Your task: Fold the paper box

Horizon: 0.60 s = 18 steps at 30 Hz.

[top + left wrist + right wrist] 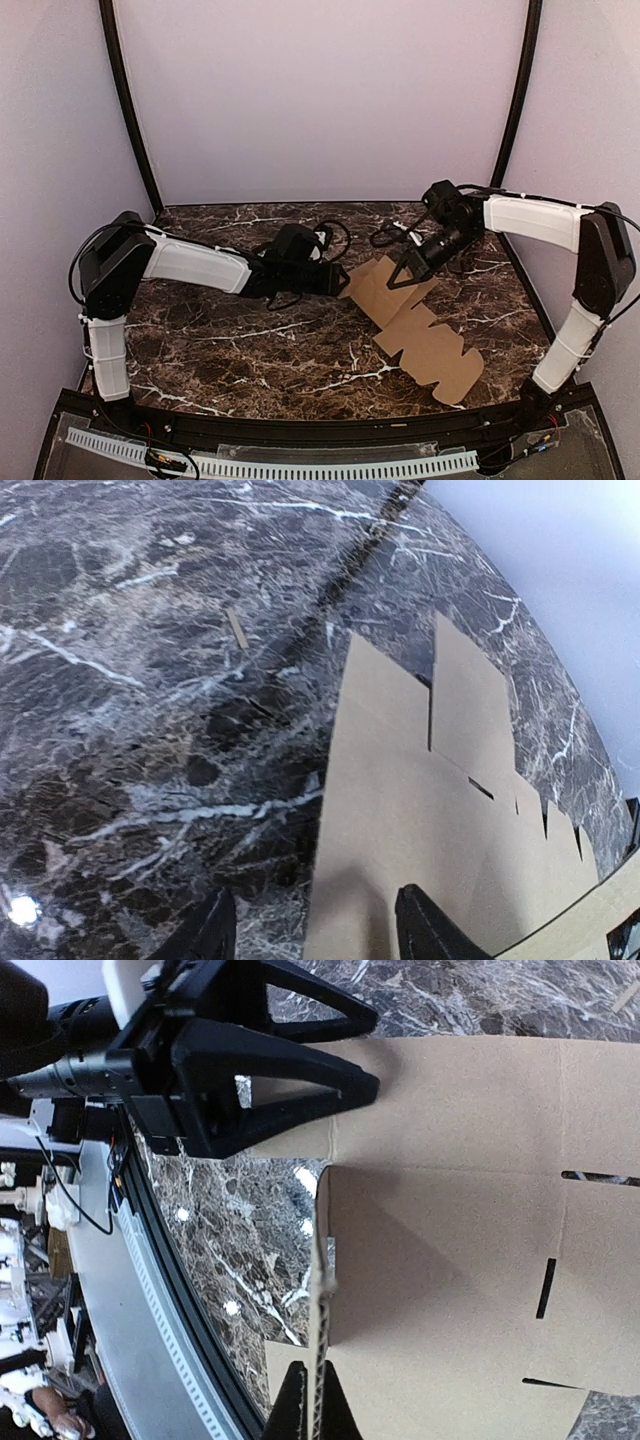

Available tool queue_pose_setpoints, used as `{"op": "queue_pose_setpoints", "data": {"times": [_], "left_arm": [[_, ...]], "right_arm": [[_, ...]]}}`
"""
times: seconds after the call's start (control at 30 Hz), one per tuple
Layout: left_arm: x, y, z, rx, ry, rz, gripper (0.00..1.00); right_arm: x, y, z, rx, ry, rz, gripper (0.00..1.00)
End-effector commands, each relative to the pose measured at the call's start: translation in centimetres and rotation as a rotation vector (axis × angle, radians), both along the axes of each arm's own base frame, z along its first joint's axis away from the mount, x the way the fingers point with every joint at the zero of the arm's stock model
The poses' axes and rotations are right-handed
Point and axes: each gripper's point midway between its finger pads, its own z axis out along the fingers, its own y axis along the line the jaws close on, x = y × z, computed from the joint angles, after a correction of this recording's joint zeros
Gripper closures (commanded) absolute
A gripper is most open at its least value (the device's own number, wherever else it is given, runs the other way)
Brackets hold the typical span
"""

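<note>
— Where does the paper box (428, 338) lie?
— Flat on the marble surface (220, 345), right of centre; my right jaws pinch one flap (320, 1310), raised on edge; my left jaws stand spread at the sheet's near border, one finger (425, 935) over cardboard, the other over marble.

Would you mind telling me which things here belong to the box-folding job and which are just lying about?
Job: paper box; right gripper, pinching its raised flap; left gripper, open at its edge.
Lying about: small tan sliver on the marble table; black cables.
</note>
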Motion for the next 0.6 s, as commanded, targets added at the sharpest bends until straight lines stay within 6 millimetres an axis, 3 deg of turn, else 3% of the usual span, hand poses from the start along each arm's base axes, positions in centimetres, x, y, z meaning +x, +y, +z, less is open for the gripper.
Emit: {"op": "queue_pose_setpoints", "data": {"times": [0.0,0.03,0.2,0.3,0.47,0.57], "left_arm": [[0.9,3.1,2.2,0.035,-0.050,0.140,0.44],[1.0,3.1,3.3,-0.008,-0.062,0.154,0.44],[-0.5,2.9,3.2,-0.076,-0.017,0.120,0.43],[-1.6,2.8,2.7,-0.131,0.038,0.109,0.43],[-3.3,3.6,1.1,-0.185,0.121,0.126,0.45],[-4.3,4.7,-0.4,-0.184,0.159,0.153,0.46]], "right_arm": [[-0.1,0.2,0.1,0.060,0.004,-0.090,1.00],[0.0,0.4,0.3,0.076,0.008,-0.093,1.00],[1.4,1.9,0.5,0.115,0.046,-0.061,0.99],[1.7,2.2,0.4,0.107,0.059,-0.049,0.75],[2.0,2.0,-2.2,0.032,0.091,-0.035,0.63],[2.1,2.6,-2.5,0.005,0.077,0.005,0.51]]}}
